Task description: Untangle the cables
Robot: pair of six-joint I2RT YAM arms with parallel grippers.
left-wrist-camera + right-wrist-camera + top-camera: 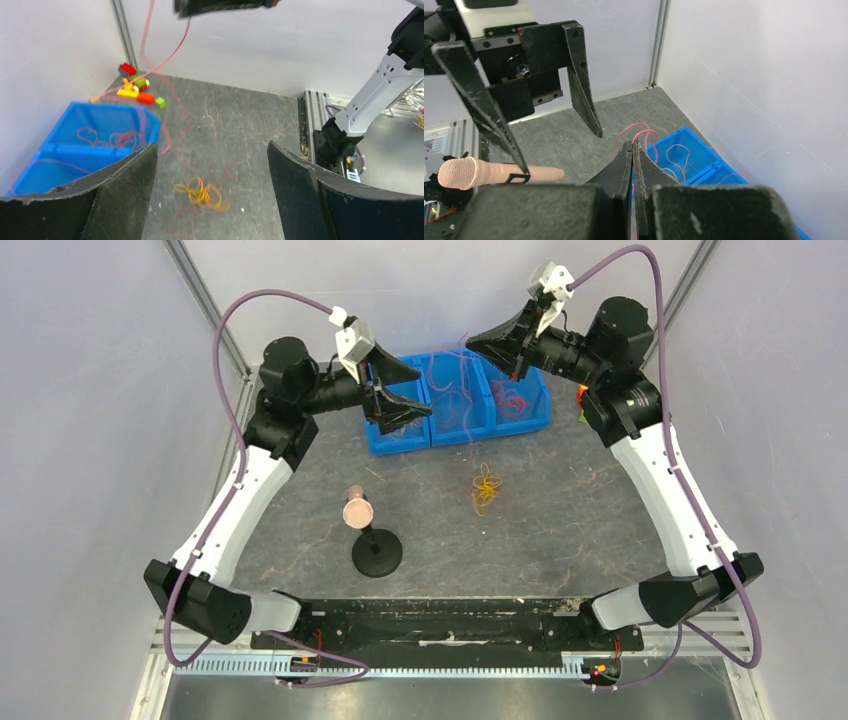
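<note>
Cable tangle (486,487), orange-yellow, loose on the worktop (560,510); a pink cable (172,50) pinched in the right claw (633,146).
Nearest the arm bases, a mic (357,510) stands on its round stand, apart from the rest. Just beyond it and to the right lies the tangle, a small loopy heap. Farther back, blue bins (455,438) sit near the far wall with red-pink loops inside. The left claw (212,146) hangs over the left bin, fingers spread wide and holding nothing. The right claw is raised over the right bin, fingers pressed together on the pink cable, which drops slack towards the bins. Toy bricks (134,89) lie beside the bins.
</note>
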